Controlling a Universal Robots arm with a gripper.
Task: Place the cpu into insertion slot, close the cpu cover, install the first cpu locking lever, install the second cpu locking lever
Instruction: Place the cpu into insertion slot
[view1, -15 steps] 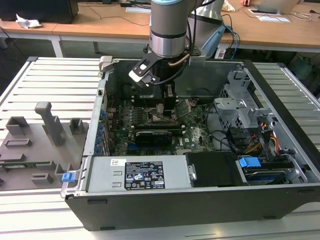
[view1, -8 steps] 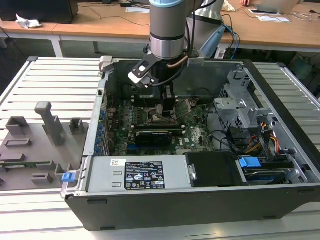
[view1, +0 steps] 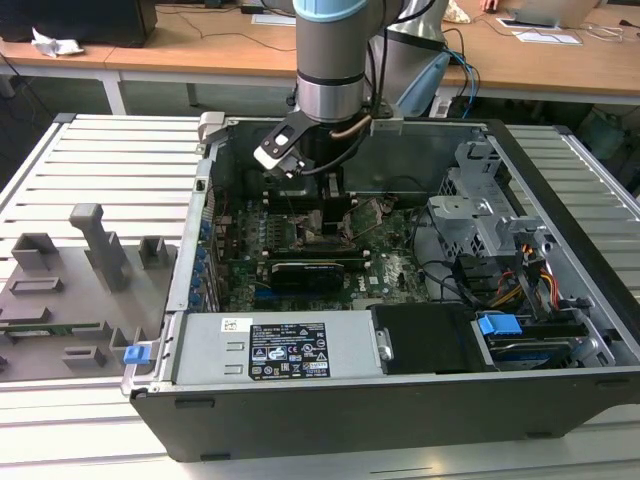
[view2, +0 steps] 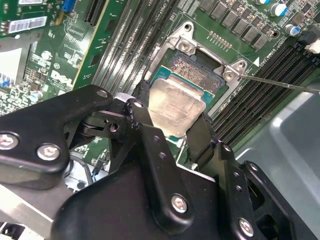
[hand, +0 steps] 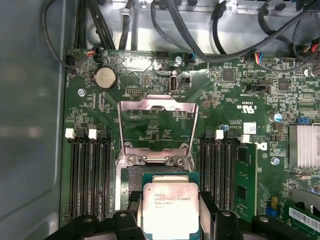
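The cpu (view2: 176, 106), likely light, stiff and fragile underneath, best taken by 2 opposite edges, is clamped that way in the gripper (view2: 172, 120), partly over the insertion slot (view2: 196, 67) just beneath its fingertips, the cpu cover (hand: 158, 103) standing open beyond them.

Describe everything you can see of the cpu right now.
The cpu is a small flat square chip: dull silver-grey metal top with faint print, on a thin green board that shows as a rim round it. It faces metal side up, clamped at two opposite edges by the black fingers of the gripper. It sits over the insertion slot, covering part of it; whether it is seated I cannot tell.
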